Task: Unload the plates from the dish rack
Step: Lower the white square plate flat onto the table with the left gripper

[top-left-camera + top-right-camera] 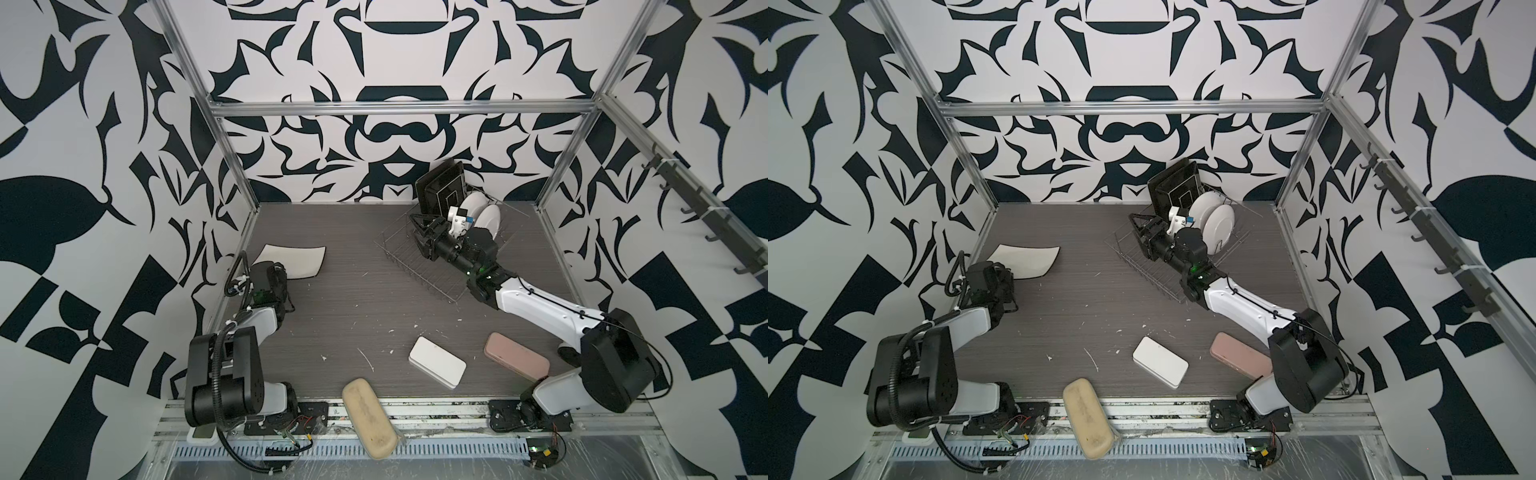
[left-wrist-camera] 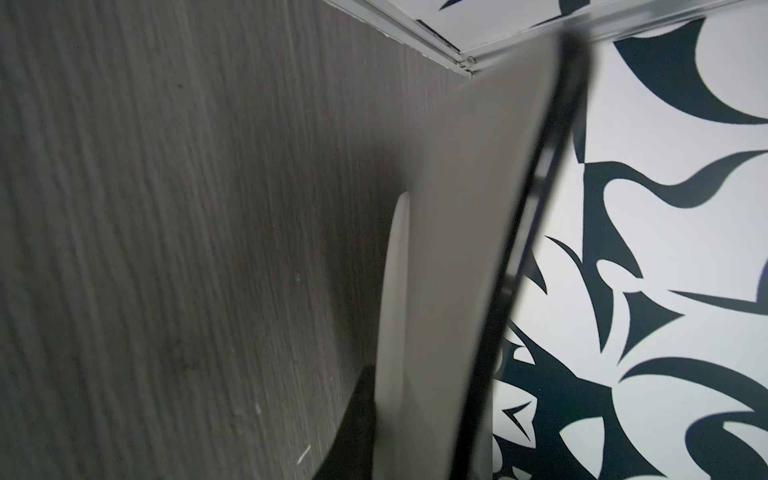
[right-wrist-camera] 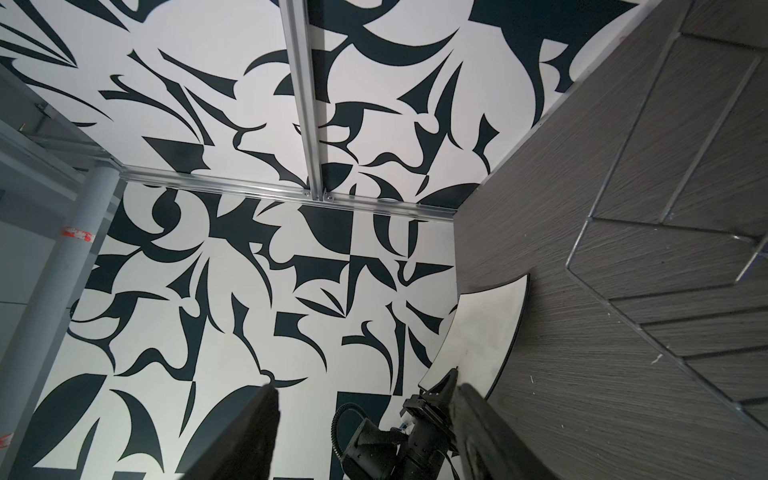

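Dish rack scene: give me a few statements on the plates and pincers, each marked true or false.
1. The dish rack holds two black square plates and two round white plates. True.
2. The left pincer is open and empty. False: it is shut on the white square plate.
3. The right pincer grips a round white plate. False: it is open and empty, over the rack.
4. The white box lies on the table, outside the rack. True.

Black-and-white patterned walls (image 1: 395, 137); grey woodgrain tabletop (image 1: 353, 299); aluminium frame (image 1: 399, 109); hook rail (image 1: 702, 203) on right wall.
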Motion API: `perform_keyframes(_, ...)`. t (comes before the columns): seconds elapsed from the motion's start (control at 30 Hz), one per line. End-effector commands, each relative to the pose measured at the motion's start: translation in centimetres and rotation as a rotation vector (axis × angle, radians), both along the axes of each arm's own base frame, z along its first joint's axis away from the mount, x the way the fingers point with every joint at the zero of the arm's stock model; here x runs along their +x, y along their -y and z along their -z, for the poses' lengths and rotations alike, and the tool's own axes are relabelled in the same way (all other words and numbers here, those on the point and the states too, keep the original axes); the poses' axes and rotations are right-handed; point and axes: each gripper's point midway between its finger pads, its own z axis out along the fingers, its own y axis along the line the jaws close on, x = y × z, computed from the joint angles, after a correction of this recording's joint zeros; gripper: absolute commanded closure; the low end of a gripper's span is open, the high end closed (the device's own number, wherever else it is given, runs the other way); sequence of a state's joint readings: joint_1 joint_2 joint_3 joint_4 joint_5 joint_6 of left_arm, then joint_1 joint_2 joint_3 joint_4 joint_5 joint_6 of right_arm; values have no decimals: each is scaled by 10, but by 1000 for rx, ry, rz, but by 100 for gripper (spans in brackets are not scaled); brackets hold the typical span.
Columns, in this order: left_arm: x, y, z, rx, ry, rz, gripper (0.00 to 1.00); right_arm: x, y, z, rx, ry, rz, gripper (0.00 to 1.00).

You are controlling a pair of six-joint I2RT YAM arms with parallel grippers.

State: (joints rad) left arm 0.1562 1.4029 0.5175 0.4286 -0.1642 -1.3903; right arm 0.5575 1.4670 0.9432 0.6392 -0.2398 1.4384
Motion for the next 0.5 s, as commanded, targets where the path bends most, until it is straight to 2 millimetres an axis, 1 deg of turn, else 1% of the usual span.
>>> perform_keyframes(0.0, 32, -9, -76, 20, 305, -3, 100, -3, 6, -18, 42, 47, 5, 30)
perform_keyframes(0.3, 43, -12, -61, -19, 311, 15, 100, -3, 6, -12, 49, 31, 3, 31)
perform_keyframes(0.47, 46, -15, -54, -14, 291, 1, 100, -4, 7, -13, 44, 31, 3, 30)
